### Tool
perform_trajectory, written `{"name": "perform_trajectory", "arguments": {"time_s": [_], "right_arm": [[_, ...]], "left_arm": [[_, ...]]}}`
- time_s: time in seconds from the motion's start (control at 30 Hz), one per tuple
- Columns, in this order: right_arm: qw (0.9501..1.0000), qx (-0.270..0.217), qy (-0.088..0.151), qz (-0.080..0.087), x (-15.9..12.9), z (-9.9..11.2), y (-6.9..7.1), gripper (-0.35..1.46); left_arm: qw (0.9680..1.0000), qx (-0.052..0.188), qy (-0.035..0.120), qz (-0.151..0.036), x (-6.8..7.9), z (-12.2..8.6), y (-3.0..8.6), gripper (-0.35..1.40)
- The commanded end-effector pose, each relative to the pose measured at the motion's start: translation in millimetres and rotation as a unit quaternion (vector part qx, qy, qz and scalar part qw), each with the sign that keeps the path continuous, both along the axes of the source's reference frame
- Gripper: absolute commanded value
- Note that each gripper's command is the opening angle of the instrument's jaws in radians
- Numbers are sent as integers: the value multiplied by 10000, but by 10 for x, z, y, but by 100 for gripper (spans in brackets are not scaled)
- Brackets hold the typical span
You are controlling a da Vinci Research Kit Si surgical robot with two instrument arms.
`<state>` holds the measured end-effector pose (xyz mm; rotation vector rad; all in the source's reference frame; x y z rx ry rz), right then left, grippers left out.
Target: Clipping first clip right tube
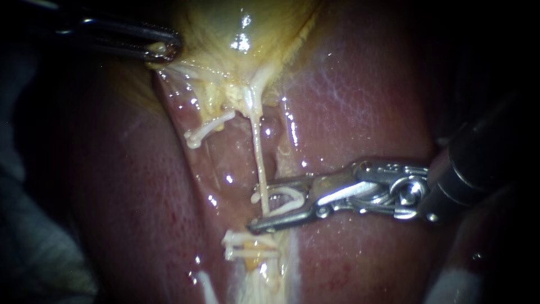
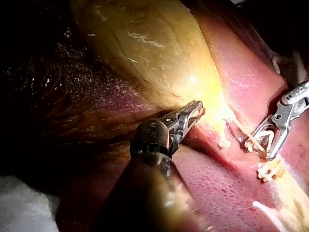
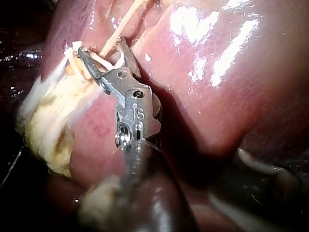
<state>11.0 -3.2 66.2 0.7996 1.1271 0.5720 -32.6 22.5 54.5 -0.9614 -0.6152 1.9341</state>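
Your right instrument [image 1: 257, 206] has its jaws partly apart, astride the right tube [image 1: 257, 141]. A white clip [image 1: 287, 197] is seated between the jaws and touches both. The right tube runs through the clip's mouth, which looks unclosed, though glare makes that hard to judge. Just below this point sit other clips [image 1: 247, 247], on the stump of the cut left tube. Above the right tube's upper end, your left instrument [image 1: 163, 50] has its jaws closed on a pinch of gallbladder [image 1: 236, 28].
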Motion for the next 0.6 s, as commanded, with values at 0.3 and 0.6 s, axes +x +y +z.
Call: {"name": "perform_trajectory", "arguments": {"time_s": [0.3,0.6], "right_arm": [[9988,252,406,-90,4,-1,-1,45],[9971,285,644,-278,24,-6,-6,45]], "left_arm": [[10000,1,-1,0,0,0,0,-35],[10000,1,0,-1,0,0,0,-35]]}}
